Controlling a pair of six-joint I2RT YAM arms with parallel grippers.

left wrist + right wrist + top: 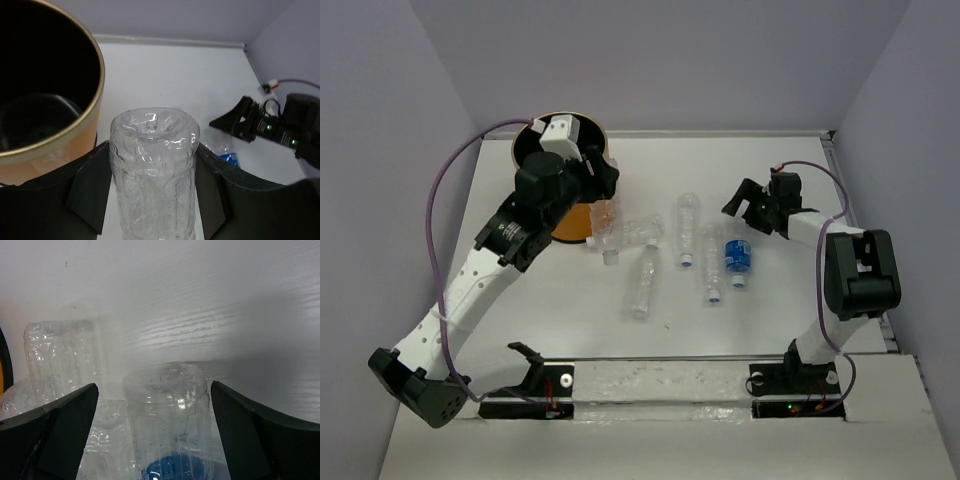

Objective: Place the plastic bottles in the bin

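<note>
Your left gripper clamped on bottle, beside bin; right gripper spread wide near blue-label bottle

Light: bright, even, overhead.
Shadows: soft, faint.
Glare: glints on clear crinkly plastic bottle.
Focus: right wrist view hazy.

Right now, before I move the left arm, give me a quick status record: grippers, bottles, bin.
left gripper: shut on a clear bottle, beside the rim of the bin, not over the opening
right gripper: open, aimed at the blue-label bottle, not touching it
loose bottles: five lying on the table, blue-label one included
bin state: upright
</note>
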